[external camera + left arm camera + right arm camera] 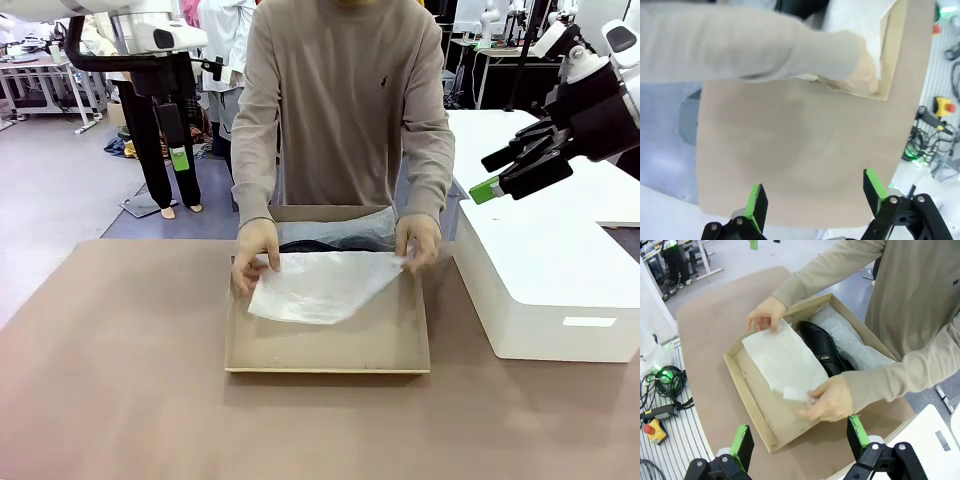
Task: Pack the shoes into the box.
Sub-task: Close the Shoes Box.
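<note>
The tan cardboard box (pixel 330 350) lies open mid-table, its flap lid flat toward me; it appears as box (pixel 752 390) and as a corner of box (pixel 892 50). Inside at the far side lie glossy black shoes (pixel 825 347) on white tissue; a dark strip of shoes (pixel 310 245) shows. The person's two hands (pixel 258 250) hold a sheet of white tissue paper (pixel 320 285) over the box. My left gripper (pixel 178 150) hangs open high at the back left, seen as left gripper (pixel 815 200). My right gripper (pixel 500 170) is open above the white box, seen as right gripper (pixel 800 437).
A large smooth white box (pixel 545 280) stands on the table to the right of the cardboard box. Brown tabletop (pixel 120 380) spreads bare to the left and front. Cables and a red stop button (pixel 652 427) lie beyond the table edge.
</note>
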You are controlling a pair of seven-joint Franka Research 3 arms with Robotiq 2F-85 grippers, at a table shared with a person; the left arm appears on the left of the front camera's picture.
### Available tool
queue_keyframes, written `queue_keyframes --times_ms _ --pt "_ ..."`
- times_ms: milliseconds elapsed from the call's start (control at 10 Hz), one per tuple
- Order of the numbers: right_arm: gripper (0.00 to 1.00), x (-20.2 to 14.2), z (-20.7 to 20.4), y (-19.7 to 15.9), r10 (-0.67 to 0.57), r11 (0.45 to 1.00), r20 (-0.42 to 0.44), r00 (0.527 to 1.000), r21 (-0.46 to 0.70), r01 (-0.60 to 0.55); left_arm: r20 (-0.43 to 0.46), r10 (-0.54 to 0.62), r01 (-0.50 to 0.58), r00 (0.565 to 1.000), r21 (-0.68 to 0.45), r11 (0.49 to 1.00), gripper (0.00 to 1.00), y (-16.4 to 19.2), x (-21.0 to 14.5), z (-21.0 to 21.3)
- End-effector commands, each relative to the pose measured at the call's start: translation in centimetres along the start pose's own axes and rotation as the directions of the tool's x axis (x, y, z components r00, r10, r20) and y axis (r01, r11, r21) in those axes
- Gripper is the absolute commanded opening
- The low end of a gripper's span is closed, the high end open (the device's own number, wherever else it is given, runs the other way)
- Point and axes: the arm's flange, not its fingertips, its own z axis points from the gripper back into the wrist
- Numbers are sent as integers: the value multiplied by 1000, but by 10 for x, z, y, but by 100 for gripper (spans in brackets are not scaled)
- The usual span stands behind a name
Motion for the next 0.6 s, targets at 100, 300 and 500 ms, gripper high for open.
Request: queue_keyframes --times_ms 100,300,500 --pt "100 0 0 -2 8 1000 22 1000 13 -8 145 -196 214 970 -121 969 100 23 -36 -1" --pt "100 0 0 -2 8 1000 22 1000 13 -8 171 -267 285 948 -87 955 100 32 -47 -6" --pt "100 0 0 -2 8 1000 22 1000 13 -8 226 -392 409 891 -31 912 100 36 -57 -14"
